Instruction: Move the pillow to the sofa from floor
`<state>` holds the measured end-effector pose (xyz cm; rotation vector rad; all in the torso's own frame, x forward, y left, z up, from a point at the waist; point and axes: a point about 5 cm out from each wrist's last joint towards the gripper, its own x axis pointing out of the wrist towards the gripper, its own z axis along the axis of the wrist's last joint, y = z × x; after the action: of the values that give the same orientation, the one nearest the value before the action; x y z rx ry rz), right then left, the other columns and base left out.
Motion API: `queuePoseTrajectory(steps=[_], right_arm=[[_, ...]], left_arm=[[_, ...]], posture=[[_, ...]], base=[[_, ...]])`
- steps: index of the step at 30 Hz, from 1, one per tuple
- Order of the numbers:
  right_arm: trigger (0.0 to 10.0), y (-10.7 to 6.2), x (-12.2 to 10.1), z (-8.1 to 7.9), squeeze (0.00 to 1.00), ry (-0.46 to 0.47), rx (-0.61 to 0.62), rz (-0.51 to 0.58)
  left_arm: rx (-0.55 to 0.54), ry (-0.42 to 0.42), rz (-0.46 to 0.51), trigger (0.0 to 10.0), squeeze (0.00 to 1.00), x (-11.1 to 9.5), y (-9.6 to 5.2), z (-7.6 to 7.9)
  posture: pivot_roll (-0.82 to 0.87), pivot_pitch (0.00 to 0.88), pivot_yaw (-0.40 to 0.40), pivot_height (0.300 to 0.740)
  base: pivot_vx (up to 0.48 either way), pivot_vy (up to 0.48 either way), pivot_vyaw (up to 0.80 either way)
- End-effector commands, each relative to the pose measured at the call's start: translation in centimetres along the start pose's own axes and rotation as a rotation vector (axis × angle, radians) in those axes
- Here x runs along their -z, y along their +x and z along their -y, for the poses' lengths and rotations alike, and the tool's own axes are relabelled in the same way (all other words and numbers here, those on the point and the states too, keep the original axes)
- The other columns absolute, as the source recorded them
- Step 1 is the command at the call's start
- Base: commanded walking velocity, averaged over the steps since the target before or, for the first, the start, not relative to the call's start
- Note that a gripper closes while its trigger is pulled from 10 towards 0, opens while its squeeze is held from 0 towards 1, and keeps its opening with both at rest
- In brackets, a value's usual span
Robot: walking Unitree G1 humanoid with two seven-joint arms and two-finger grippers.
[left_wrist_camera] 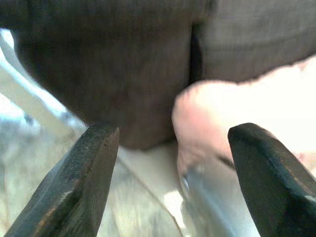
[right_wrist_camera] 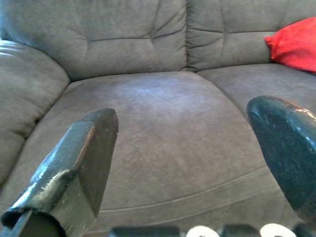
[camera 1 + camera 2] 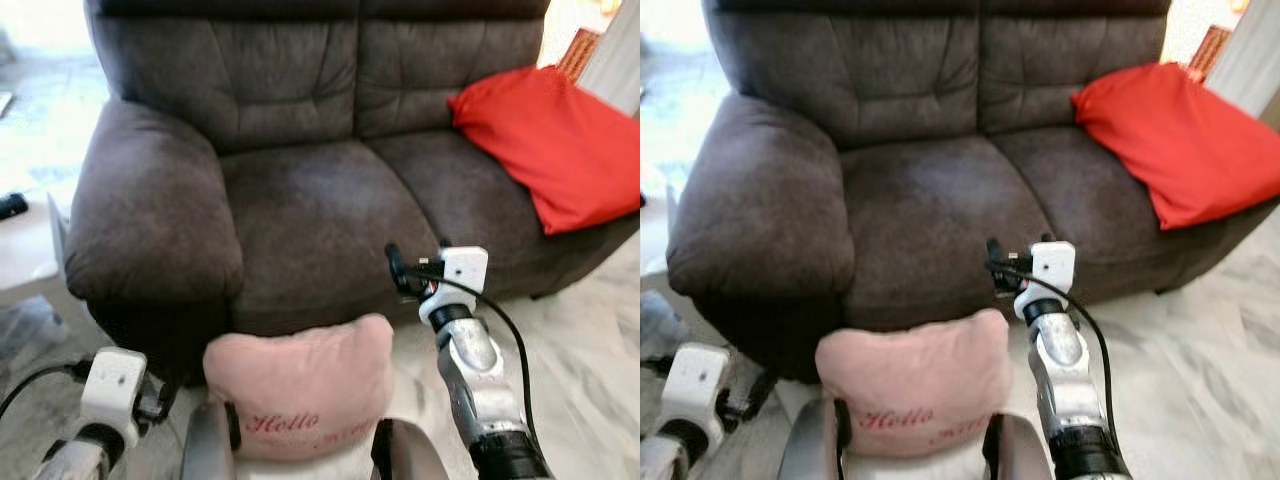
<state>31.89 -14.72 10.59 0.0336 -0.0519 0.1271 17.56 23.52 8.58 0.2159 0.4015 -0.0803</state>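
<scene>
Pillow (image 3: 298,385), pink, with red script reading "Hello" on its lower face: sitting low in front of the sofa (image 3: 300,190), just before the base of the left seat cushion, with two rounded grey parts of the robot's body (image 3: 410,452) rising at its lower corners. What the pillow is resting on is hidden by those parts.

Sofa, dark grey-brown, two seats, tufted back, wide padded armrest (image 3: 150,200) on the robot's left: standing on pale marbled floor (image 3: 590,350). Left seat cushion is lying bare.

Red cushion (image 3: 550,140): leaning across the right seat and spilling toward the sofa's right end.

Right gripper (image 2: 182,163): reaching forward at the height of the seat front, to the right of the pillow and apart from it. In the right wrist view its two black fingers (image 2: 79,163) are standing wide apart with the left seat cushion between them, grasping nothing. A black cable (image 3: 505,330) is looping along the silver arm.

Left gripper (image 1: 182,182): hanging low beside the pillow's left side, near the foot of the armrest. In the left wrist view its fingers (image 1: 79,182) are spread, released, with the pink pillow's edge showing beyond them, blurred, and the dark sofa base behind.

Black object (image 3: 12,206): lying at the far left on a pale surface, too small to identify.
</scene>
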Motion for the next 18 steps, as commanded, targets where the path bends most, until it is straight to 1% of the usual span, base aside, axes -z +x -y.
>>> queuePoseTrajectory(steps=[1, 2, 3, 4, 6, 7, 8, 10, 12, 13, 14, 15, 16, 18], right_arm=[[10.0, 0.3, -0.3, 0.4, 0.0, -0.006, 0.006, -0.004], [10.0, 0.3, -0.3, 0.4, 0.0, -0.008, 0.006, -0.005], [10.0, 0.4, -0.5, 0.3, 0.0, -0.009, 0.0, 0.001], [10.0, 0.5, -0.6, 0.3, 0.0, -0.007, -0.002, 0.005], [10.0, 0.5, -0.9, 0.3, 0.0, -0.008, -0.009, 0.009], [10.0, 0.5, -1.1, 0.3, 0.0, -0.006, -0.016, 0.015], [10.0, 0.5, -1.1, 0.3, 0.0, -0.006, -0.016, 0.015], [10.0, 0.4, -1.1, 0.3, 0.0, -0.007, -0.022, 0.015], [10.0, 0.2, -1.1, 0.2, 0.0, -0.007, -0.029, 0.016], [10.0, 0.2, -1.1, 0.2, 0.0, -0.007, -0.029, 0.016], [10.0, 0.2, -1.1, 0.1, 0.0, -0.004, -0.036, 0.014], [10.0, 0.2, -1.1, 0.1, 0.0, -0.004, -0.036, 0.014], [10.0, 0.1, -1.1, 0.0, 0.0, -0.004, -0.042, 0.013], [10.0, 0.1, -1.3, -0.1, 0.0, -0.001, -0.053, 0.013]], left_arm=[[0.012, -0.079, -0.022, 10.0, 0.0, 0.9, 1.0, 0.4], [0.009, -0.102, -0.023, 10.0, 0.0, 1.1, 1.3, 0.4], [-0.024, -0.127, -0.028, 10.0, 0.0, 1.5, 2.2, 0.0], [-0.036, -0.136, -0.03, 10.0, 0.0, 1.6, 2.6, -0.1], [-0.054, -0.181, -0.019, 10.0, 0.0, 1.6, 3.7, -0.2], [-0.047, -0.265, 0.005, 10.0, 0.0, 1.4, 5.2, 0.0], [-0.047, -0.265, 0.005, 10.0, 0.0, 1.4, 5.2, 0.0], [-0.038, -0.295, -0.002, 10.0, 0.0, 1.5, 6.3, 0.1], [-0.036, -0.296, -0.002, 10.0, 0.0, 1.7, 7.2, 0.2], [-0.036, -0.296, -0.002, 10.0, 0.0, 1.7, 7.2, 0.2], [-0.046, -0.303, -0.019, 10.0, 0.0, 2.1, 7.8, 0.2], [-0.046, -0.303, -0.019, 10.0, 0.0, 2.1, 7.8, 0.2], [-0.059, -0.303, -0.036, 10.0, 0.0, 2.5, 8.3, 0.2], [-0.035, -0.321, -0.058, 10.0, 0.0, 3.0, 9.4, 0.5]], posture=[[0.22, 0.0, -0.119, 0.535], [0.22, 0.0, -0.119, 0.535], [0.21, 0.0, -0.121, 0.535], [0.21, 0.0, -0.122, 0.535], [0.2, 0.0, -0.126, 0.535], [0.19, 0.0, -0.129, 0.535], [0.19, 0.0, -0.129, 0.535], [0.18, 0.0, -0.139, 0.535], [0.18, 0.0, -0.141, 0.535], [0.18, 0.0, -0.141, 0.535], [0.18, 0.0, -0.147, 0.535], [0.18, 0.0, -0.147, 0.535], [0.17, 0.0, -0.152, 0.535], [0.16, 0.0, -0.156, 0.535]], base=[[0.0, 0.0, 0.0], [0.0, 0.0, 0.0], [0.0, 0.0, 0.0], [0.0, 0.0, 0.0], [0.0, 0.0, 0.0], [0.0, 0.0, 0.0], [0.0, 0.0, 0.0], [0.0, 0.0, 0.0], [0.0, 0.0, 0.0], [0.0, 0.0, 0.0], [0.0, 0.0, 0.0], [0.0, 0.0, 0.0], [0.0, 0.0, 0.0], [0.0, 0.0, 0.0]])
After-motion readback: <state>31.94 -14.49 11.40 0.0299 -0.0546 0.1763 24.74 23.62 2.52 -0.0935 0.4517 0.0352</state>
